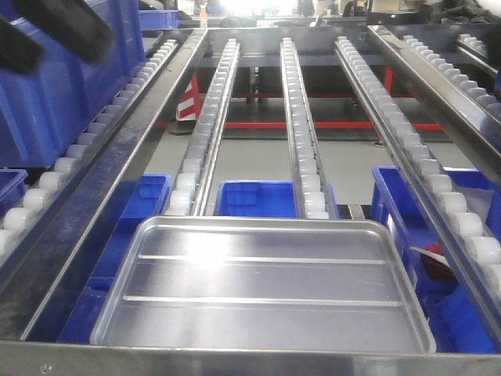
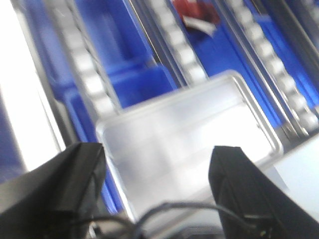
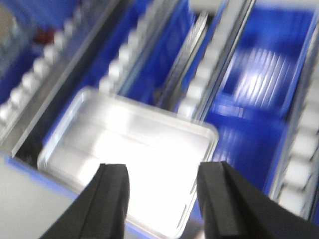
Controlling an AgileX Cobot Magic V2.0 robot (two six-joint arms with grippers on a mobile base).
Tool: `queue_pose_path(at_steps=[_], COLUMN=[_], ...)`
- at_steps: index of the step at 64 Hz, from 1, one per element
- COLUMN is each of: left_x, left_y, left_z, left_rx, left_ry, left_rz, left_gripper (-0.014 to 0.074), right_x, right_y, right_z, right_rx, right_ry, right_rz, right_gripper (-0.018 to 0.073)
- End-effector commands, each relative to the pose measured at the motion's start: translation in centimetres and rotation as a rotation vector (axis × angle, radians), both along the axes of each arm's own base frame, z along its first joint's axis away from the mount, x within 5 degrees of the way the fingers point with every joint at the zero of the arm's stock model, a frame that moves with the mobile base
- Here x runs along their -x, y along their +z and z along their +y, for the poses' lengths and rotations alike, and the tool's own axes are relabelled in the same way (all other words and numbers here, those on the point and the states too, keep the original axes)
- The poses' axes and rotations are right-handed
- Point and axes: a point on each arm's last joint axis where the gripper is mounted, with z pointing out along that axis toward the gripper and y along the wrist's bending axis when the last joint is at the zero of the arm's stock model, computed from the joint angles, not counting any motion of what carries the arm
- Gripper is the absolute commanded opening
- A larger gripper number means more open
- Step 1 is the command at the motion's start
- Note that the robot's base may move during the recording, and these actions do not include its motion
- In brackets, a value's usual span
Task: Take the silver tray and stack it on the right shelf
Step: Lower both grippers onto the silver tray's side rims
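The silver tray (image 1: 262,286) lies flat at the front of the middle roller lanes, left gripper (image 2: 159,152) and right gripper (image 3: 163,169) both spread empty above it, so stacking seems still to come, blur permitting.

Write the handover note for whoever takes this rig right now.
Left gripper: jaws open, empty, above the silver tray.
Right gripper: jaws open, empty, also above the tray.
Tray: lies flat across the middle roller lanes, near edge at the front crossbar; blue bins sit below.
Done: nothing yet; the tray appears still to be picked up, and nothing grips it.
Left: grab the tray with both grippers, then stack it on the right shelf. Whether other trays lie under it cannot be told.
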Motion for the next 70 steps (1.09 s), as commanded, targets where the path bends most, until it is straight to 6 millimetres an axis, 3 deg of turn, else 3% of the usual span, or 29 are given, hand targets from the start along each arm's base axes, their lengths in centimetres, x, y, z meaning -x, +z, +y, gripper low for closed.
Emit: queue_pose_path(at_steps=[1, 22, 32, 44, 70], left_x=[-0.5, -3.0, -5.1, -7.3, -9.1], left_y=[0.9, -3.8, -4.4, -5.0, -8.0], left_z=[-0.9, -2.5, -4.0, -5.0, -6.1], left_rx=[0.076, -0.088, -0.112, -0.223, -0.282], left_ry=[0.010, 0.085, 0.114, 0.181, 0.216], left_rz=[0.011, 0.317, 0.366, 0.424, 0.467], left_gripper=[0.0328, 0.0327, 0.0325, 0.0315, 0.0315], right_x=[-1.3, -5.1, -8.2, -10.9, -12.3], right_y=[1.0, -1.0, -2.5, -3.9, -5.7], right_z=[0.8, 3.2, 4.7, 5.1, 5.9], right_rx=[-0.044, 0.108, 0.183, 0.268, 0.228], right_ry=[-0.006, 0.014, -0.006, -0.133, -0.185], right_rz=[-0.044, 0.253, 0.372, 0.467, 0.495], right_gripper=[0.0433, 0.0426, 0.0426, 0.0426, 0.0426])
